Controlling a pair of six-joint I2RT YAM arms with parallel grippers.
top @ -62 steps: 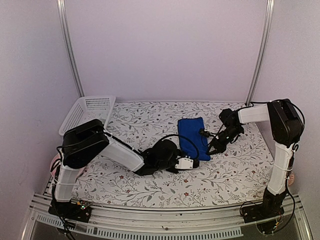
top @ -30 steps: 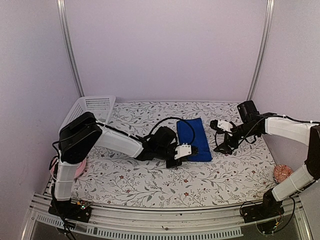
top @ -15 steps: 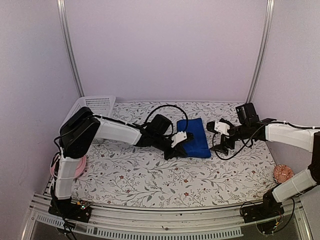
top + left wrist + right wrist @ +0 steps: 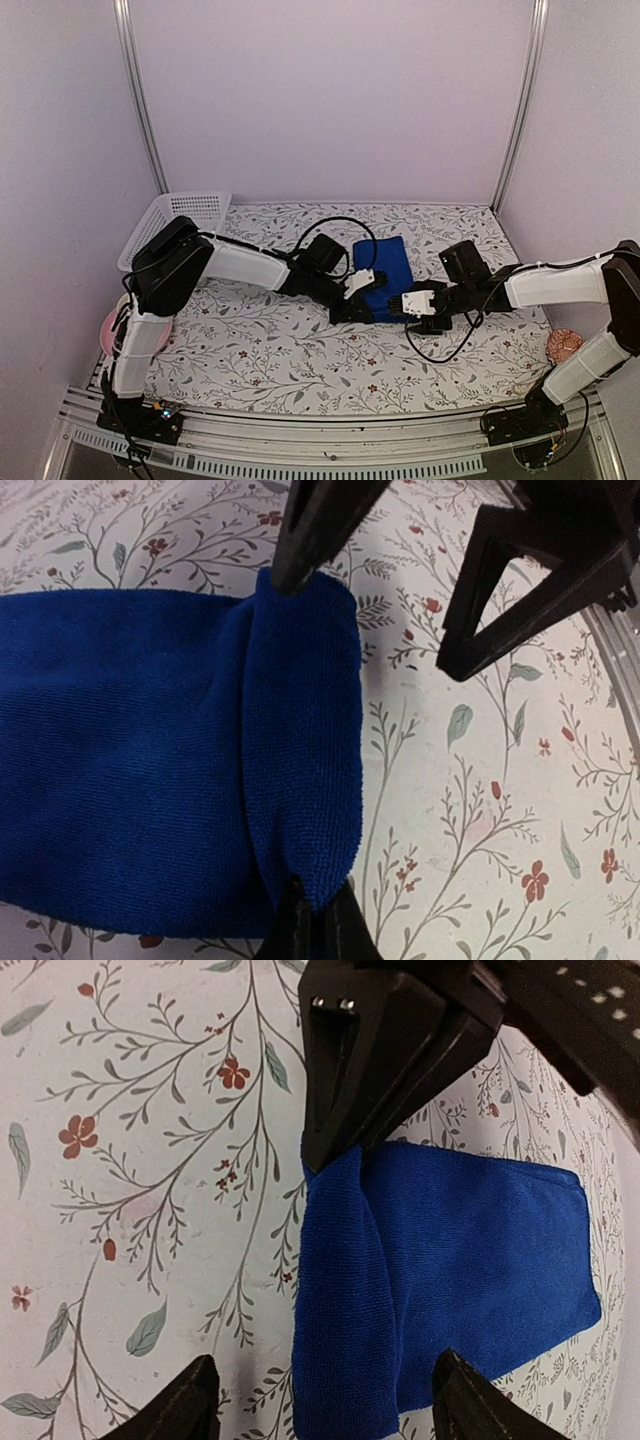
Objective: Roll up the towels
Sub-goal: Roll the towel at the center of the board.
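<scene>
One plain blue towel (image 4: 388,272), unlabelled.

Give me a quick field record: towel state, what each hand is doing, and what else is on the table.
towel: blue towel flat on the patterned table, near edge turned over into a first fold
left hand: left hand closed, pinching the fold at its left end
right hand: right hand open, straddling the fold's other end
green towel: not in view
other: white basket at far left
</scene>
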